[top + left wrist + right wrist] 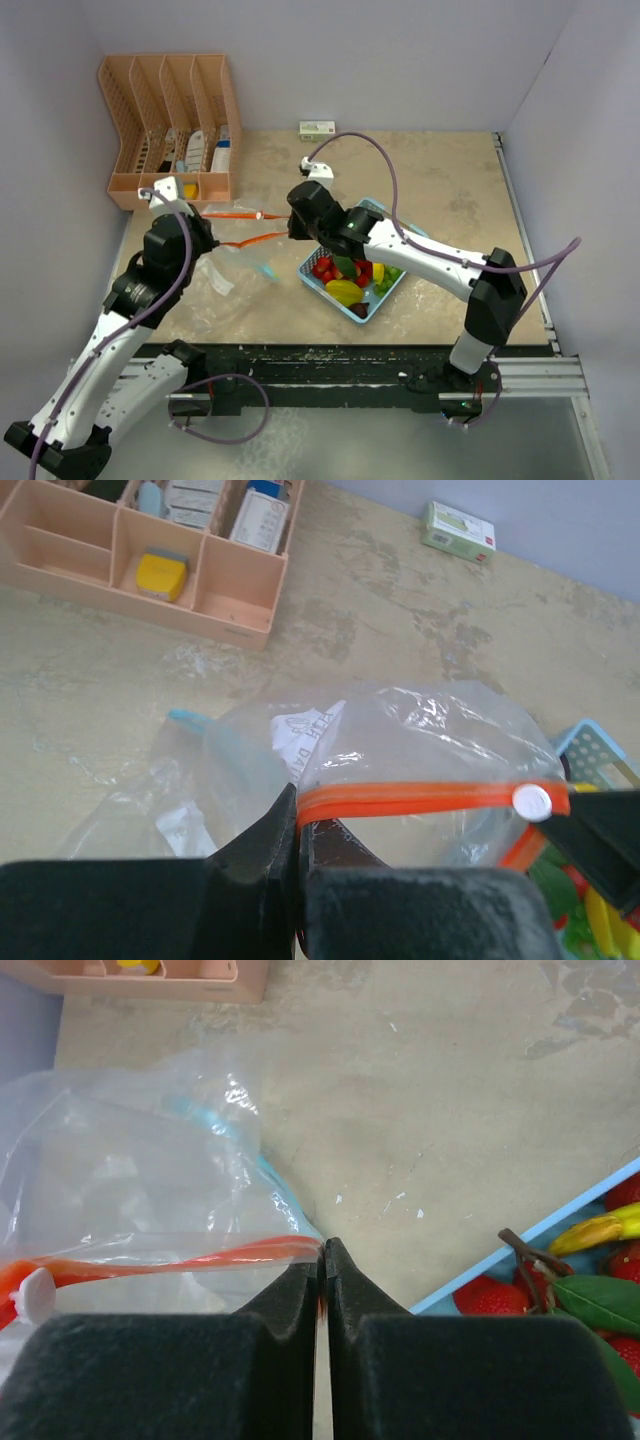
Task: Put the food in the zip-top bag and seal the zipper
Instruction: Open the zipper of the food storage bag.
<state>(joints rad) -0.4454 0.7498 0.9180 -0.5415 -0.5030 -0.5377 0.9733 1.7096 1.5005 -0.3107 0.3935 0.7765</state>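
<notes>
Clear plastic stretches between the two arms: the zip-top bag point(243, 272) hangs by its top edge and sags onto the tabletop point(440, 180). The left arm rises from its base at the near left corner, bends at the elbow and turns its wrist rightward. The left claw point(297, 810) is pressed together on the left end of the orange zipper point(420, 798). The right arm folds sharply above its base and sends its long white forearm leftward, passing over the light-blue basket point(331, 290). The right claw point(322, 1255) is pinched tight on the zipper's other end. A white slider point(532, 800) sits on the zipper close to the right claw. From overhead the zipper shows as two orange lines with a gap between them.

All the food point(345, 291) I can see lies in the basket, just right of the bag and under the right forearm: red strawberries, yellow pieces, green leaves, something dark at the near corner. At the back left of the tabletop stands a peach-coloured organiser point(170, 110), and a small box point(317, 128) rests against the far wall.
</notes>
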